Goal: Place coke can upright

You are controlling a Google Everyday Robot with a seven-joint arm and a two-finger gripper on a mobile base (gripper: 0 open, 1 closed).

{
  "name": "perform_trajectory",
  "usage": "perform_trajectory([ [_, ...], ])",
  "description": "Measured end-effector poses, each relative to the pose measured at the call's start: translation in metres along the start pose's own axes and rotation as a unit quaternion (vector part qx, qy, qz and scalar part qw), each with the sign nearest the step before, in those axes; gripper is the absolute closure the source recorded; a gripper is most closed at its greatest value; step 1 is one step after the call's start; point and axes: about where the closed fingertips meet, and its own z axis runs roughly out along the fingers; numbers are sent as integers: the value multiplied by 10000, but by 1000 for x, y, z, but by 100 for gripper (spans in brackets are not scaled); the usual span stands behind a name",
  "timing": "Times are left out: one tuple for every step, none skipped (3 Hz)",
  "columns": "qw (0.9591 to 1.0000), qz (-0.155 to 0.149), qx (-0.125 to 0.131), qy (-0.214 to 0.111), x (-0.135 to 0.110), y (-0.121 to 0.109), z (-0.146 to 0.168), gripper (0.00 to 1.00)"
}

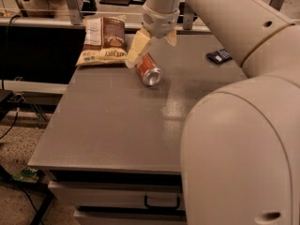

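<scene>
Pincer, fingers spread, just above the coke can lying sideways

grey flat-topped table with a matte surface; a drawer front with a dark handle sits below its near edge. lying directly on the top: a coke can on its side toward the far middle, one silver end facing the camera; a brown-and-cream chip bag flat at the far left corner, near the can; a dark blue packet flat by the far right edge, well apart from both. the gripper hangs above the can's far end, fingers spread.
</scene>
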Motion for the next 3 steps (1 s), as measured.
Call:
perform_trajectory([
  [9999,81,14,121,-13,0,16,0],
  [9990,306,95,310,-22,-12,37,0],
  [9985,378,137,358,-25,-17,43,0],
])
